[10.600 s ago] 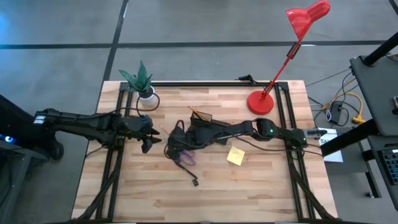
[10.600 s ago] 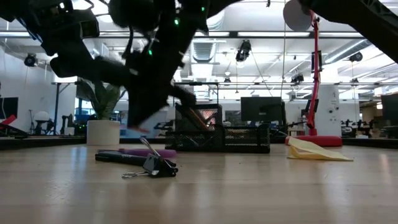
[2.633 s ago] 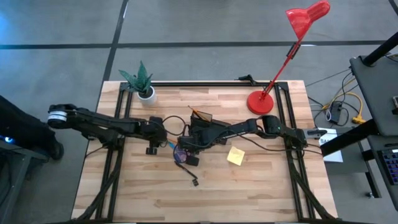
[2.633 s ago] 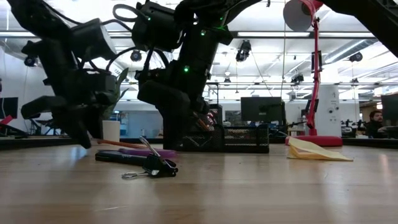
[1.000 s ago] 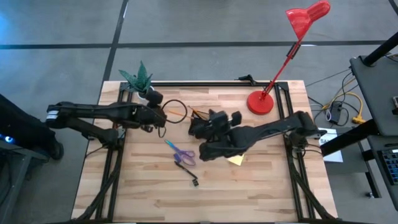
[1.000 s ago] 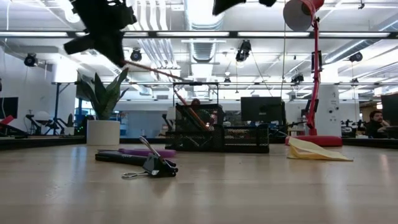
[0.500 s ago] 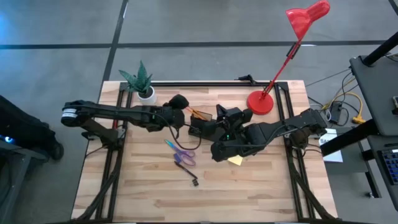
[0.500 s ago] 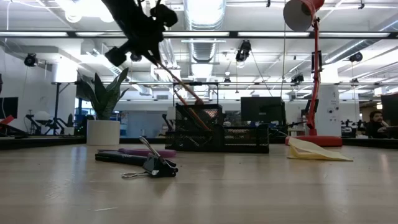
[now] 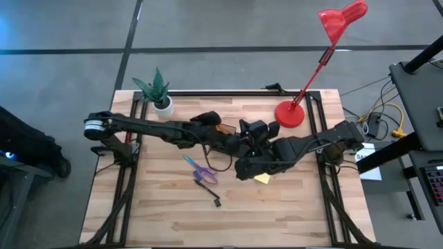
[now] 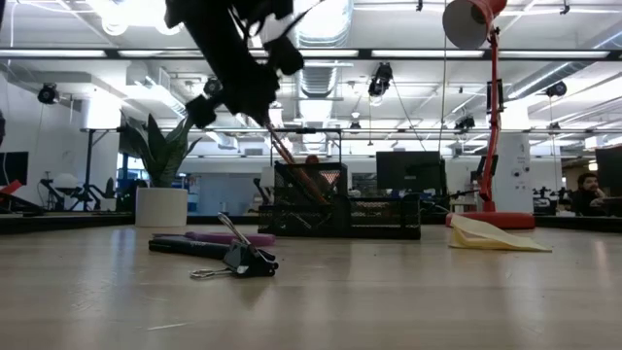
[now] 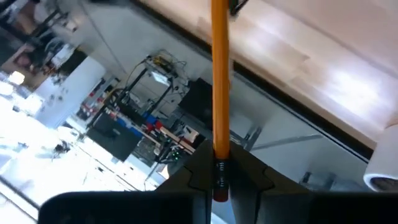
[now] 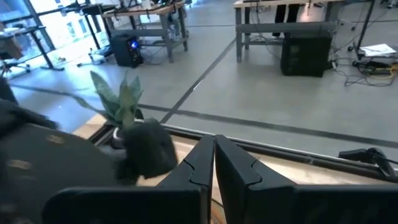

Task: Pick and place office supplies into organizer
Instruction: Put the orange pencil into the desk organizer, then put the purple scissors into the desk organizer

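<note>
Wooden desk (image 9: 291, 207) seen from above, two dark robot arms meeting near its middle.

Left arm stretched in from the left edge. Left pincer (image 9: 223, 135) above the organizer (image 9: 225, 142), fingers (image 11: 249, 177) clamped on an orange pencil (image 11: 219, 74). In the left wrist view, pencil gripped at its eraser end, running straight out between the two fingers. In the low view, same pincer (image 10: 255, 109) raised above the desk, pencil (image 10: 292, 167) slanting down into the taller see-through section of the organizer (image 10: 345, 209).

Right arm coming in from the right edge, bent near the desk's centre. Right pincer (image 9: 246, 128) just right of the organizer, fingers (image 12: 231, 165) pressed together with nothing between them. Right pincer close beside the left pincer; whether touching cannot be told.

Organizer a small black tray standing at the desk's middle, toward the far side.

Purple-handled scissors (image 9: 199, 169) lying flat on the desk, in front of the organizer. Black clip (image 9: 217, 202) nearer the front edge, apart from the scissors. In the low view, clip (image 10: 243, 259) in front of the scissors (image 10: 228, 238). Yellow sticky-note pad (image 9: 263, 178) lying on the desk, partly covered by the right arm; in the low view, pad (image 10: 491, 236) well to the right of the organizer.

White plant pot (image 9: 163, 105) with green leaves at the far left corner. Red desk lamp (image 9: 291, 114) standing at the far right.
</note>
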